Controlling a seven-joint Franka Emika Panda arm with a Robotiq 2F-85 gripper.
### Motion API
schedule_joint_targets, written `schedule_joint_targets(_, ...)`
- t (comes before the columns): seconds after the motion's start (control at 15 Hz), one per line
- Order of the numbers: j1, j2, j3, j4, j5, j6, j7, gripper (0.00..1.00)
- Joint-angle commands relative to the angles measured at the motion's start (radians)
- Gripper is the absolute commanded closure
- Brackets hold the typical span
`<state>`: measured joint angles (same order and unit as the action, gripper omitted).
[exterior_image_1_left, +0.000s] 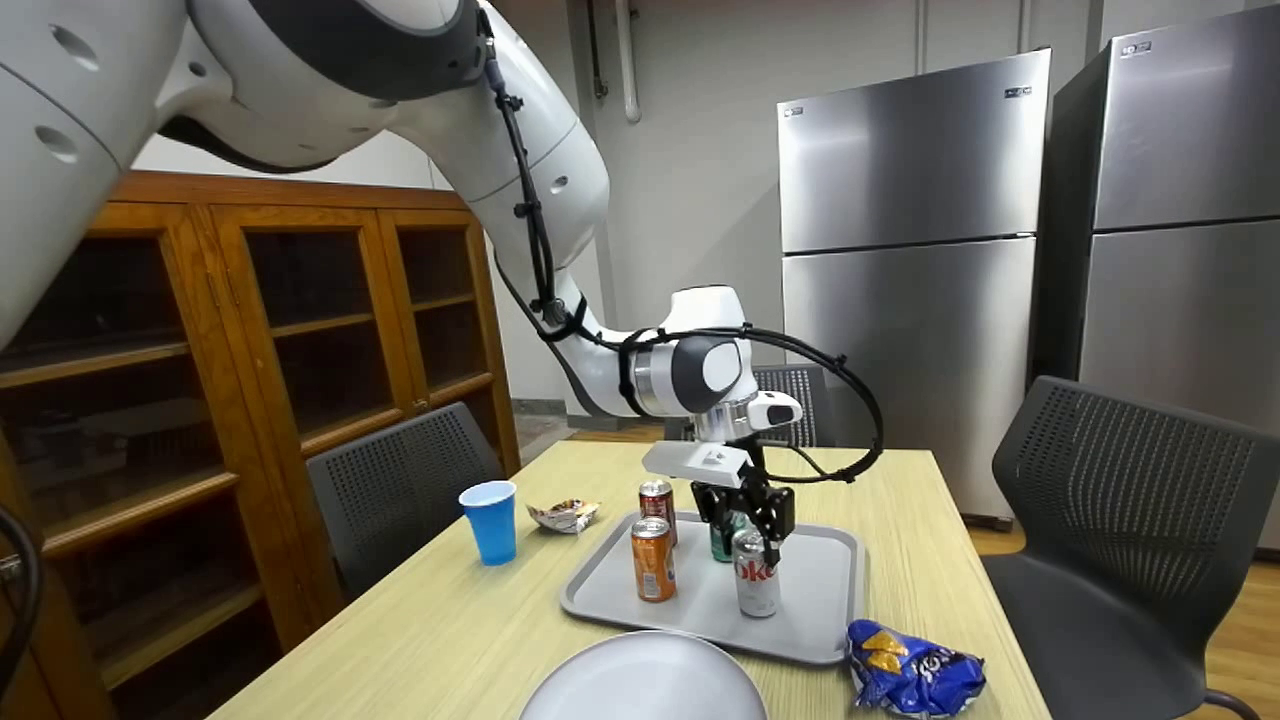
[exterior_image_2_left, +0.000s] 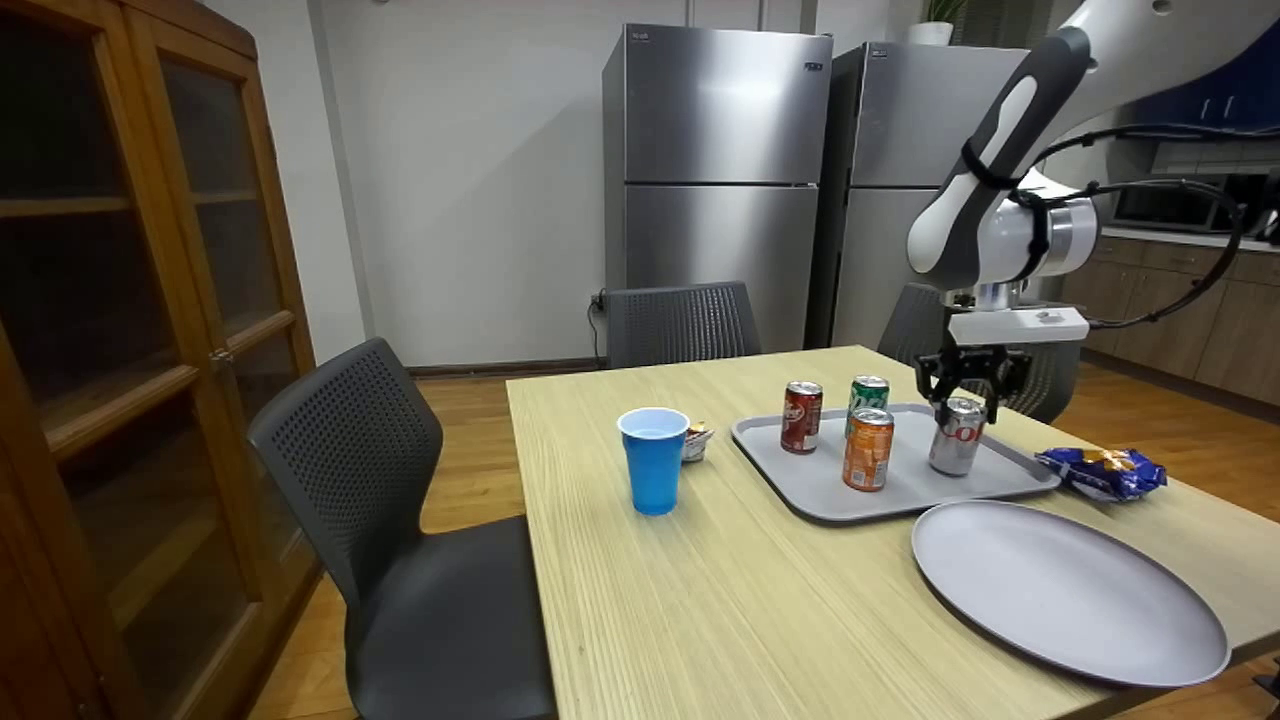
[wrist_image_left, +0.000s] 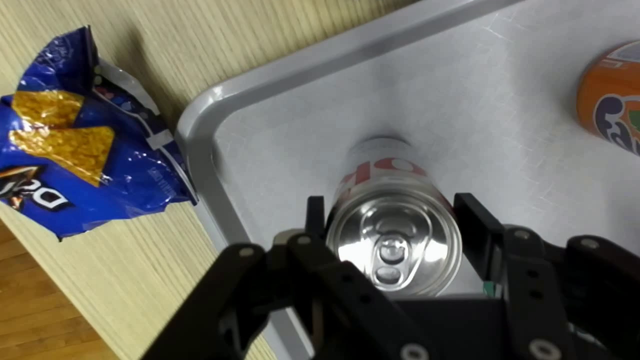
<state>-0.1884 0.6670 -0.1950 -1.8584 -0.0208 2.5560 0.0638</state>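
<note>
A smooth silver aluminium Diet Coke can stands at the wrist view's lower centre on a scuffed grey tray, flanked on both sides by the black gripper's open fingers. If full, it is probably weighty, slick and dentable, best held around its straight upper wall. A crinkled, glossy Doritos bag lies at left.

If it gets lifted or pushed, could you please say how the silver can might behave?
The silver can looks smooth and shiny, so it may slip between the fingers. Being tall and narrow, it could tip if nudged. Its round shape suggests it may roll once fallen.
</note>
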Motion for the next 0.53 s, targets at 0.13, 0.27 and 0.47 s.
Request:
schedule_joint_targets(0.13,-0.032,-0.004,0.038,0.056,0.014,-0.046,-0.071,0.00)
schedule_joint_targets(0.27,-0.030,-0.018,0.041,0.052,0.008,-0.033,-0.088,0.00)
schedule_joint_targets(0.47,-0.025,-0.043,0.046,0.043,0.003,-0.015,-0.111,0.00)
